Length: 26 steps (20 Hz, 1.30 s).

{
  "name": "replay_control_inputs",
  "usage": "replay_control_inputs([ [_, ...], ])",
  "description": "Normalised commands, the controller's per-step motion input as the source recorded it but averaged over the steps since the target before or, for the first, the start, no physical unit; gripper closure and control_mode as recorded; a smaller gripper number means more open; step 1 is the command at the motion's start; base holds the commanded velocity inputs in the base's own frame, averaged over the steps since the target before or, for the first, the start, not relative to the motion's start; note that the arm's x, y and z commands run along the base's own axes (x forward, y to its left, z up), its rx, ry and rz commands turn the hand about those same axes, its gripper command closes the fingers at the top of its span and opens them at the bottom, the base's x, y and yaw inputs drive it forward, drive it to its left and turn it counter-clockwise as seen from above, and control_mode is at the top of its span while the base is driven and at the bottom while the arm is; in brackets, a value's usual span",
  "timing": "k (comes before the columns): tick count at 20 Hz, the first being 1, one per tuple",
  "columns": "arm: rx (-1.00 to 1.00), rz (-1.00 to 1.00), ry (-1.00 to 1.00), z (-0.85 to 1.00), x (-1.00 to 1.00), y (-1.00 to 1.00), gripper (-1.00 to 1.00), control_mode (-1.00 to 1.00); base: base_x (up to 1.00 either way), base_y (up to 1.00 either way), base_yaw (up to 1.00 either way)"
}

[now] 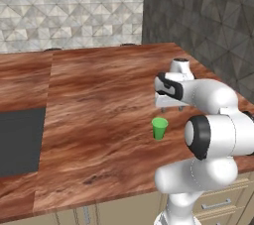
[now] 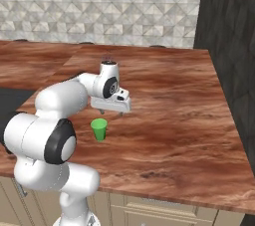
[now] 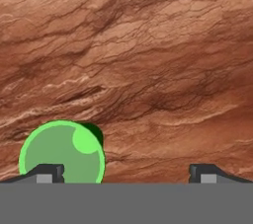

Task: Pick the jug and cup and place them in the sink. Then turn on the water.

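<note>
The tool (image 3: 126, 172) hung with its 2 fingers spread wide and empty above the brown wooden bench (image 1: 99, 100), pointing down, while the cup (image 1: 159, 128) stood upright on the bench just below it, beside one fingertip in the hand view.

cup (image 1: 159, 128) stands upright on counter (image 1: 99, 100), sink (image 1: 20, 140) far left.

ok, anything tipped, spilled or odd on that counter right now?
Nothing stands out. The small bright green tapered cup stands upright on the reddish-brown wood-grain counter, no spill around it. The open claw hovers above the counter, beside and slightly beyond the cup, not touching it.
</note>
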Motion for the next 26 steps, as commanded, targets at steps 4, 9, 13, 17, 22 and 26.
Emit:
replay_control_inputs([
  [4, 0.0, 0.0, 0.01, -0.1, 0.0, 0.17, -1.0, -1.0, 0.0, 0.0, 0.0],
  [9, 0.0, 0.0, 0.03, -0.12, 0.0, 0.12, -1.0, -1.0, 0.0, 0.0, 0.0],
  [13, 0.0, 0.0, 0.04, -0.14, -0.02, 0.0, -1.0, -1.0, 0.0, 0.0, 0.0],
  [17, 0.0, 0.0, 0.06, -0.14, -0.03, 0.0, -1.0, -1.0, 0.0, 0.0, 0.0],
  [22, 0.0, 0.0, 0.03, -0.14, -0.09, 0.0, -1.0, -1.0, 0.0, 0.0, 0.0],
  [26, 0.0, 0.0, 0.0, -0.2, -0.1, 0.06, -1.0, -1.0, 0.0, 0.0, 0.0],
])
